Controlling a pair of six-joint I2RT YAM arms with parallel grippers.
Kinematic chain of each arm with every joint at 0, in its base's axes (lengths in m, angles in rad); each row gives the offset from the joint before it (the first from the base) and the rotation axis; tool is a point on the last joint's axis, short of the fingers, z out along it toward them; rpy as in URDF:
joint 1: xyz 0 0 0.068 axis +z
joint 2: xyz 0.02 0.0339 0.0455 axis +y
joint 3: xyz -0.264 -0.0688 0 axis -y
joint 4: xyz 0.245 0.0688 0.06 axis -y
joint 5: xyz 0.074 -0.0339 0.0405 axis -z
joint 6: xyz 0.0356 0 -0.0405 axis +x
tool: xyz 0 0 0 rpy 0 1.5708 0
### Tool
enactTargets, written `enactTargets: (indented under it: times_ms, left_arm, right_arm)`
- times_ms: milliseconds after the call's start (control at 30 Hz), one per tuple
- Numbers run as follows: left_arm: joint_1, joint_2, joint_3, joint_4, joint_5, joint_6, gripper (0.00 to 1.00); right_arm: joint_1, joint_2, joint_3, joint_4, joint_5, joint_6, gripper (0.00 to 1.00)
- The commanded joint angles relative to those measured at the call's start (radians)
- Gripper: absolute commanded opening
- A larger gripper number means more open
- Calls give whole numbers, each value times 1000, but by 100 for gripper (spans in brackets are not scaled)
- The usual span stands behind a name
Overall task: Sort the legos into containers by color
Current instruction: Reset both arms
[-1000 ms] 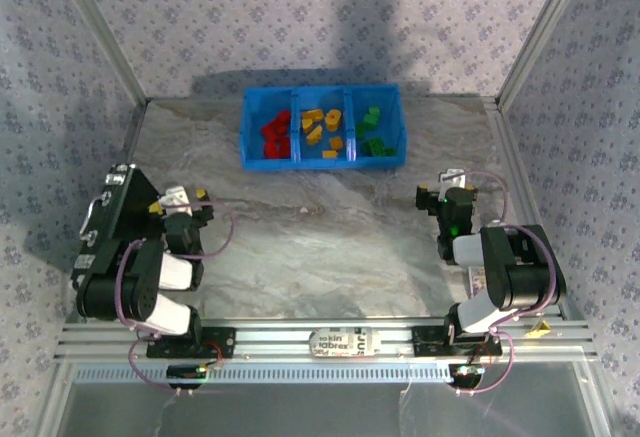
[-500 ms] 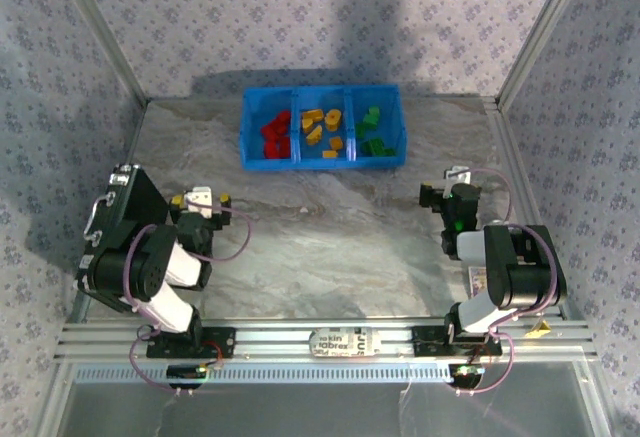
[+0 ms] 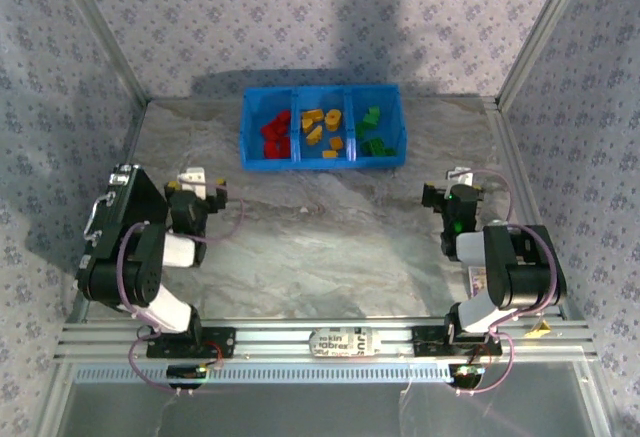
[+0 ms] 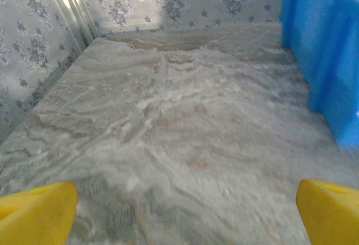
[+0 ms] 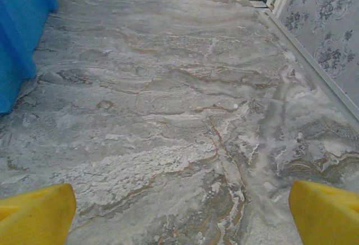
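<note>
Jaws of the left gripper (image 3: 193,189) and the right gripper (image 3: 452,189) are spread wide, with nothing between them. A blue bin (image 3: 320,165) is set at the far middle of the worktop (image 3: 320,247), its long axis running left to right. Single bricks are too small to be counted. In its left compartment red legos (image 3: 273,134) are held, in the middle orange-yellow legos (image 3: 322,129), in the right green legos (image 3: 374,135).
</note>
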Motion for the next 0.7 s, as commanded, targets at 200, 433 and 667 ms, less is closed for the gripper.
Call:
enactTargets:
  times_ms: [200,433,667]
  left_arm:
    - [59,-16,47,-170,93,-82,100]
    - [51,-23,13,-113,114,-64,100]
    - [51,-20,36,-154,117,-63,100]
  right_arm:
    - [-1,-5,19,-19,-9,17,99]
    - [-1,-4,17,-19,-10,16,99]
    - [-1,-4,17,-19,-10,16,99]
